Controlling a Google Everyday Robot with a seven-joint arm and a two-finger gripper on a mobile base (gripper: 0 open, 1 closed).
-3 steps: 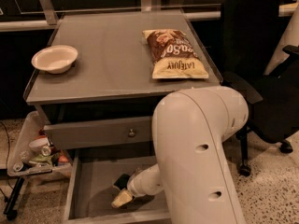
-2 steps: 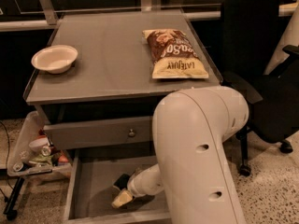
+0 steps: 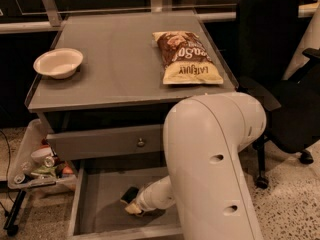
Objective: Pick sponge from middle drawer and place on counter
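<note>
The middle drawer (image 3: 97, 204) stands pulled open at the bottom of the cabinet, with its grey floor showing. My white arm reaches down into it. The gripper (image 3: 131, 200) is low over the drawer floor near its middle, at the end of the white wrist. The sponge (image 3: 133, 210) shows as a dark block, right at the gripper's tip and partly hidden by it. The counter (image 3: 120, 69) is the broad grey top above.
A white bowl (image 3: 58, 62) sits at the counter's left and a brown-and-yellow chip bag (image 3: 186, 57) at its right. The upper drawer front with a round knob (image 3: 141, 142) is closed. A cluttered tray (image 3: 35, 166) stands at the left and a black office chair (image 3: 280, 59) at the right.
</note>
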